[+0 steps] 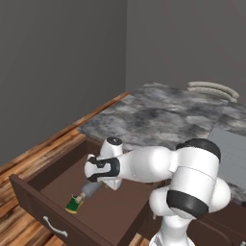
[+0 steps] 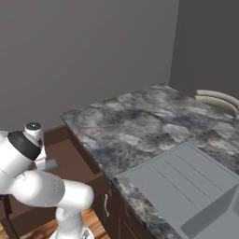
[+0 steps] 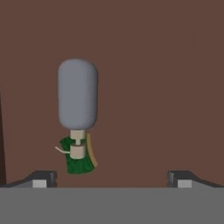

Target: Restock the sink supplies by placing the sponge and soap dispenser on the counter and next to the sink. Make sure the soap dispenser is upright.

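Note:
The soap dispenser [image 3: 78, 94] lies on its side on the floor of the open brown drawer [image 1: 122, 202]. Its tan nozzle rests over the green and yellow sponge [image 3: 78, 161]. In the left base view the grey dispenser [image 1: 90, 189] and the sponge [image 1: 73, 204] sit near the drawer's front wall, just below my hand. My gripper [image 3: 113, 180] is open, its fingertips spread wide and apart from both things, nothing between them. The dark marbled counter [image 1: 158, 115] [image 2: 135, 121] lies beyond the drawer, with the light grey sink [image 2: 186, 186] [image 1: 233, 146] set into it.
A curved pale object [image 1: 214, 89] [image 2: 217, 100] rests at the back of the counter. The drawer front carries a light handle [image 1: 54, 227]. Wooden floor [image 1: 43, 153] runs left of the drawer. Grey walls close the back and the left side.

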Motion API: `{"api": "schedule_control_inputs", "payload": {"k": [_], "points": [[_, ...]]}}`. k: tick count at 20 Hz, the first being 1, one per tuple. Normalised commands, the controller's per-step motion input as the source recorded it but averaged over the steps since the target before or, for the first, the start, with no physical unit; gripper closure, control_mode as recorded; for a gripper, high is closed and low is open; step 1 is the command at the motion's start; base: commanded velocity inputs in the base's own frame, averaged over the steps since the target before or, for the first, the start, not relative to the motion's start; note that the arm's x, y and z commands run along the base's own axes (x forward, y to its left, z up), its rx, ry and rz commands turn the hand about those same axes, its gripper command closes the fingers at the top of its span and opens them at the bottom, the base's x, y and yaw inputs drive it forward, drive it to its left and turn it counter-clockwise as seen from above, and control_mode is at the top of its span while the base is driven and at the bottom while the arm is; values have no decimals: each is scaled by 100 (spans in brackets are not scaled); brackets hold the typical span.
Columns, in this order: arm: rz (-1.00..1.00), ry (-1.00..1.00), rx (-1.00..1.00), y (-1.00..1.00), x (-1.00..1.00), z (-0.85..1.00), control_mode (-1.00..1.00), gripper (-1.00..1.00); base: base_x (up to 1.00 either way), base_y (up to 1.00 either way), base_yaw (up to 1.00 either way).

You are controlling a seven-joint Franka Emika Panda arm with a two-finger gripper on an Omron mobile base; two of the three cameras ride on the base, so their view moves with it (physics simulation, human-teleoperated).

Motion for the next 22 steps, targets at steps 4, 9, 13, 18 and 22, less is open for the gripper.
{"api": "schedule_control_inputs", "payload": {"k": [4,9,13,18,22], "points": [[1,0,0,0,16,-26,-100,-100,0,0,0],[0,0,-3,0,17,-28,-100,-100,0,0,0],[0,0,-2,1,26,-27,-100,-100,0,0,0],[0,0,-2,8,25,-15,-100,-100,0,0,0],[0,1,-3,28,26,-7,-100,-100,0,0,0]]}}
